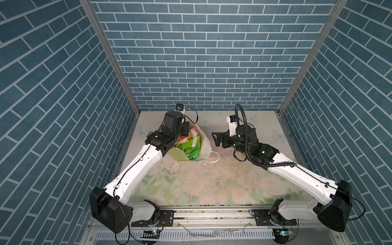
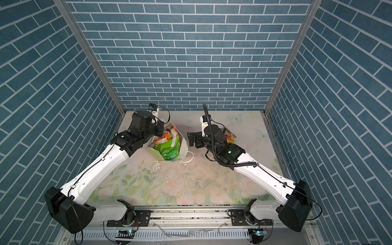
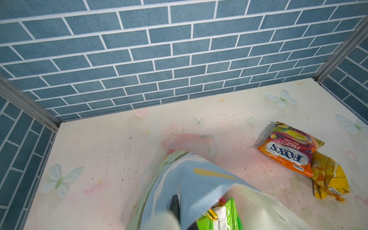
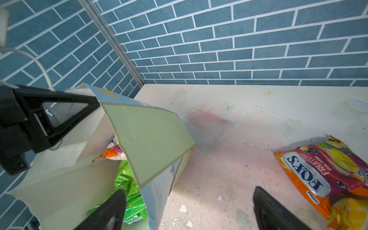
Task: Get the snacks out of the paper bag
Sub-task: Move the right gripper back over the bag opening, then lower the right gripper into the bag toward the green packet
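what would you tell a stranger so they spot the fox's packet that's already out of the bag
On the floral table, find the tall paper bag near the back. Right of it in a top view, two packets lie touching on the table. Yours is the FOX'S packet: orange with fruit pictures and a white oval label, unlike the crumpled yellow packet beside it.

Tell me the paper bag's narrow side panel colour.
Pale green side panel; clearest in the right wrist view.
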